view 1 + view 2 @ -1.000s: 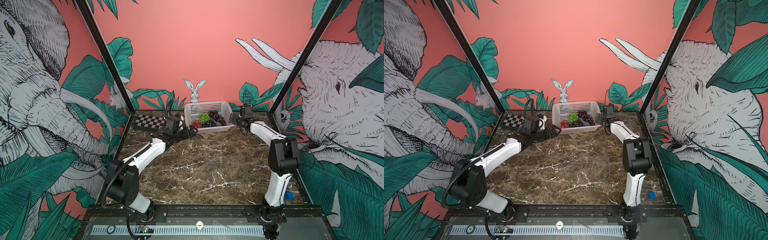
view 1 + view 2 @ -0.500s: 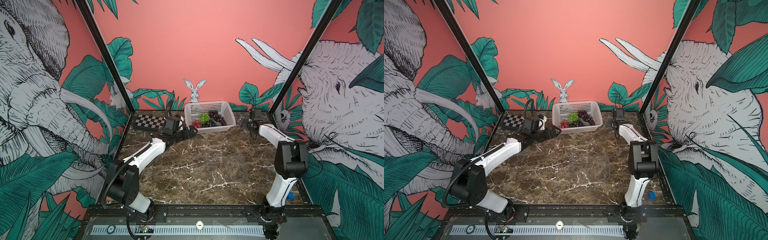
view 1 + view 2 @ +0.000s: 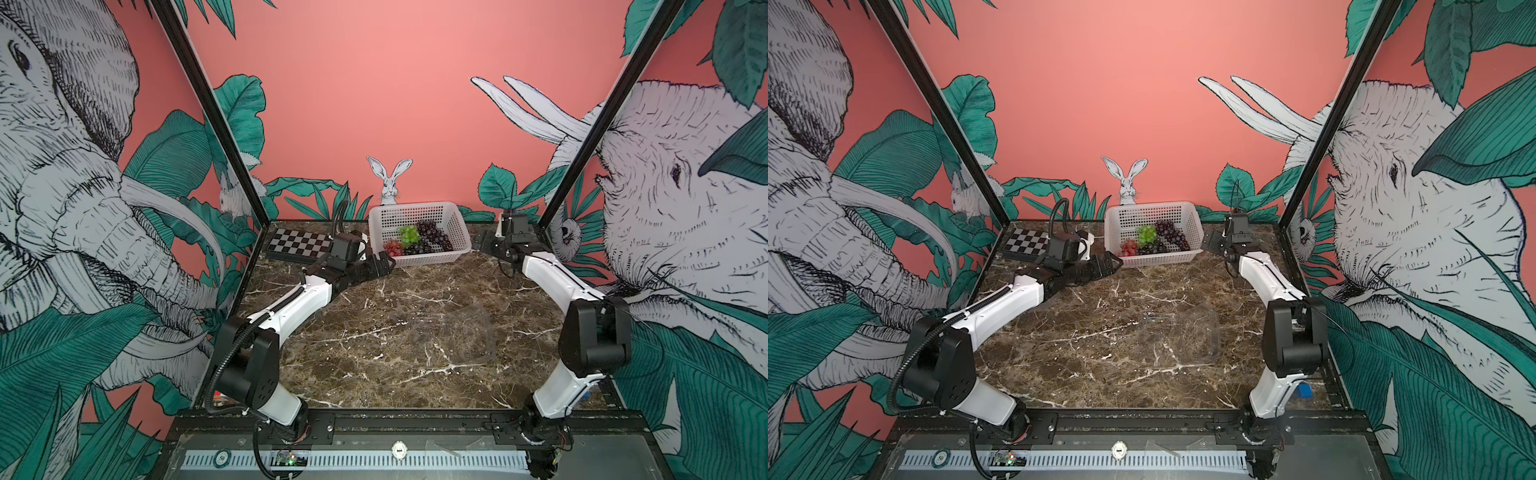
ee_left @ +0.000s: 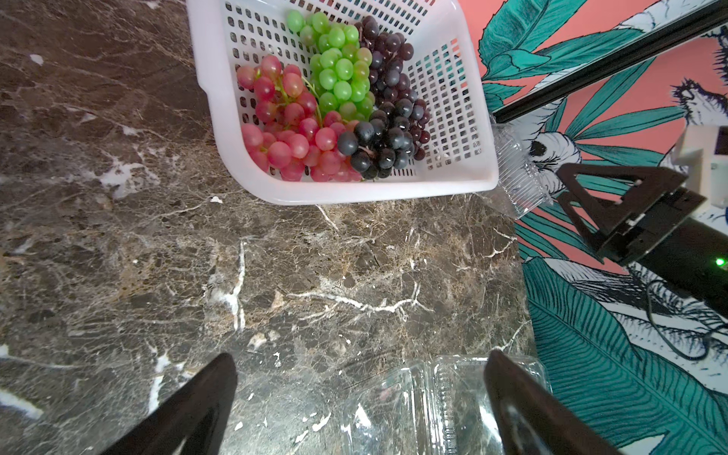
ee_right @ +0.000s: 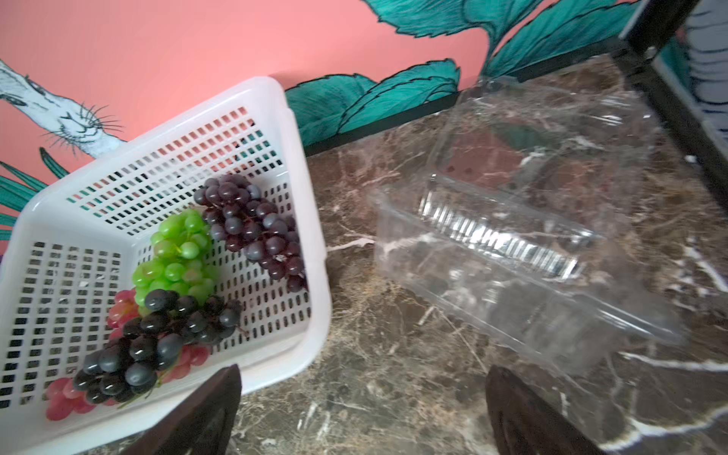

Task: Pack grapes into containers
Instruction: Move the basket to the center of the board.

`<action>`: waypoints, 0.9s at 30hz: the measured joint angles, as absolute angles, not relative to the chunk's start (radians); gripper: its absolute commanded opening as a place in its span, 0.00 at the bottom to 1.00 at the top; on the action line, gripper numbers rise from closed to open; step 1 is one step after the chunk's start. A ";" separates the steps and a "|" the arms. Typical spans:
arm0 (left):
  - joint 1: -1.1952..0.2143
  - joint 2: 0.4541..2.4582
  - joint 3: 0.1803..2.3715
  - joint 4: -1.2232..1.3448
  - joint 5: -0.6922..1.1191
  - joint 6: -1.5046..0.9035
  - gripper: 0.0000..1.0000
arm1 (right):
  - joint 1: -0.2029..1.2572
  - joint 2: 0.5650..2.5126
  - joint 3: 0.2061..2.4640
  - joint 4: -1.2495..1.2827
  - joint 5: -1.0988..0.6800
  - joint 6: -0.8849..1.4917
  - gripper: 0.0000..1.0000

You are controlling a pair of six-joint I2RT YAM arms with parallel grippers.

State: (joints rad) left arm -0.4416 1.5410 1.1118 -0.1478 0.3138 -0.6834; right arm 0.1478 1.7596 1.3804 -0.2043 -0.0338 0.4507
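The grapes lie in a white basket (image 3: 459,232) at the back of the table: a red bunch (image 4: 287,130), a green bunch (image 4: 338,67) and dark bunches (image 4: 390,118). My left gripper (image 3: 384,266) hangs open and empty by the basket's front left corner, its fingers (image 4: 212,394) over bare marble. To the right of the basket, my right gripper (image 3: 482,245) is open and empty too. A clear container (image 5: 512,236) lies open on the table just beyond it, beside the basket. Another clear container (image 3: 469,332) sits mid-table on the right.
A checkerboard (image 3: 299,245) lies at the back left corner. Black frame posts (image 3: 582,158) and printed walls close in the table on three sides. A blue object (image 3: 1305,390) sits by the right arm's base.
My right arm has swung to the right, away from the basket's right wall toward the back right corner. The left arm has not moved.
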 measured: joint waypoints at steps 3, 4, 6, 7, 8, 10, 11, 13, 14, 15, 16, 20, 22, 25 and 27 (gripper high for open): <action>-0.442 1.542 1.112 -0.149 0.314 -0.683 0.99 | 0.179 1.858 1.458 -0.193 -0.036 0.466 0.82; -0.442 1.542 1.112 -0.148 0.314 -0.683 0.99 | 0.187 1.889 1.481 -0.192 -0.035 0.469 0.81; -0.441 1.542 1.112 -0.150 0.313 -0.680 0.99 | 0.198 1.951 1.526 -0.194 -0.033 0.470 0.80; -0.440 1.542 1.112 -0.150 0.313 -0.679 1.00 | 0.200 1.975 1.546 -0.197 -0.033 0.469 0.79; -0.438 1.542 1.112 -0.151 0.313 -0.678 0.99 | 0.202 2.000 1.568 -0.202 -0.027 0.469 0.79; -0.434 1.542 1.112 -0.153 0.313 -0.675 0.99 | 0.207 2.043 1.611 -0.210 -0.009 0.465 0.76; -0.430 1.542 1.112 -0.155 0.313 -0.672 0.99 | 0.210 2.059 1.627 -0.210 0.002 0.462 0.73; -0.421 1.541 1.112 -0.157 0.313 -0.670 1.00 | 0.210 2.076 1.644 -0.211 0.016 0.456 0.66; -0.416 1.541 1.112 -0.157 0.313 -0.669 0.99 | 0.210 2.080 1.648 -0.211 0.019 0.451 0.61; -0.411 1.541 1.112 -0.157 0.314 -0.669 0.99 | 0.211 2.082 1.651 -0.211 0.019 0.447 0.58; -0.406 1.541 1.112 -0.157 0.314 -0.669 1.00 | 0.211 2.082 1.653 -0.210 0.019 0.443 0.56; -0.396 1.541 1.112 -0.156 0.318 -0.669 1.00 | 0.216 2.082 1.656 -0.207 0.019 0.428 0.42; -0.394 1.543 1.112 -0.155 0.319 -0.669 1.00 | 0.219 2.082 1.650 -0.199 0.020 0.418 0.37; -0.393 1.551 1.112 -0.155 0.323 -0.669 0.99 | 0.219 2.082 1.629 -0.184 0.019 0.406 0.30; -0.390 1.558 1.112 -0.155 0.325 -0.669 1.00 | 0.220 2.082 1.606 -0.179 0.015 0.394 0.27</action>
